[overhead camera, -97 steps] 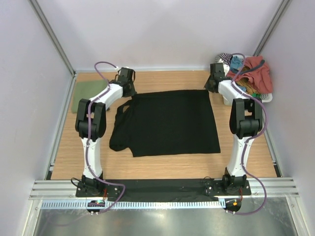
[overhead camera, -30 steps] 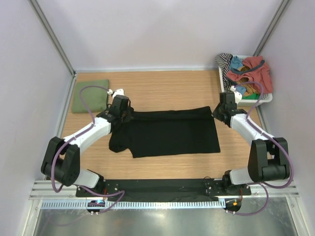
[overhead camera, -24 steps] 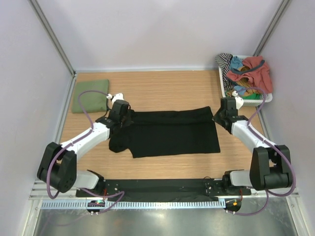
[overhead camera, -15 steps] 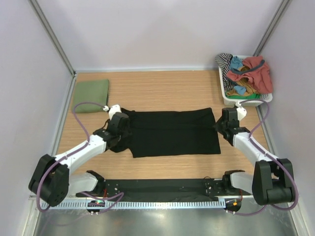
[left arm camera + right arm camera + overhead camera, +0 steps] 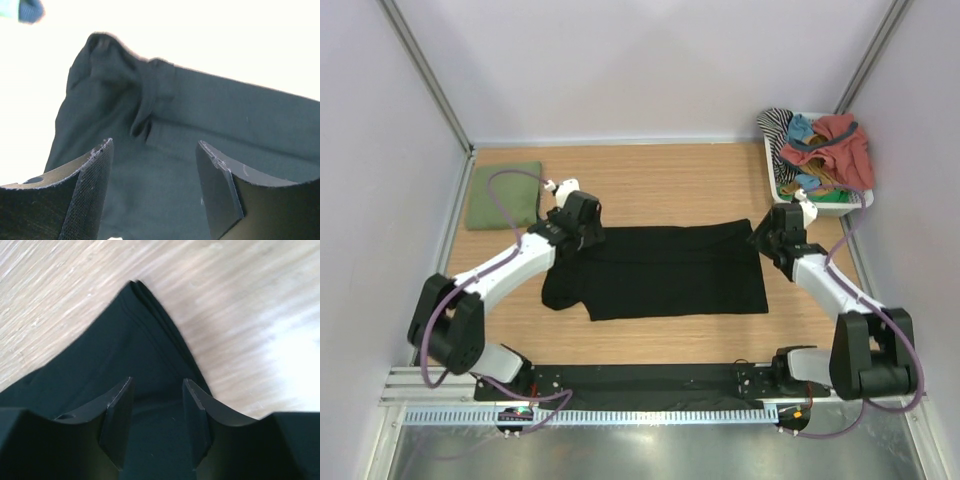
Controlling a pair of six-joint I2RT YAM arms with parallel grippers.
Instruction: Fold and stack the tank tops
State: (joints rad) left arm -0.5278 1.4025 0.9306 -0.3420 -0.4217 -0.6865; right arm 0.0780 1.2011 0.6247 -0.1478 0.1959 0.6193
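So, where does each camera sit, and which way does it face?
Top external: above and behind the bases, looking down at the table; left arm and right arm show whole.
Left wrist: on that wrist, facing the strap end of the black tank top; open left pincer shows.
Right wrist: on that wrist, facing the top's folded corner on the table; open right pincer shows.
Shared: all three show the black tank top.

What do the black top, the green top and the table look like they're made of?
Black top: soft matte knit, maybe cotton jersey; it lies limp and creased, with a stitched hem.
Green top: similar soft matte cloth, folded flat; weave too small to tell.
Table: wood or wood-look laminate, smooth finish; streaky grain shows.
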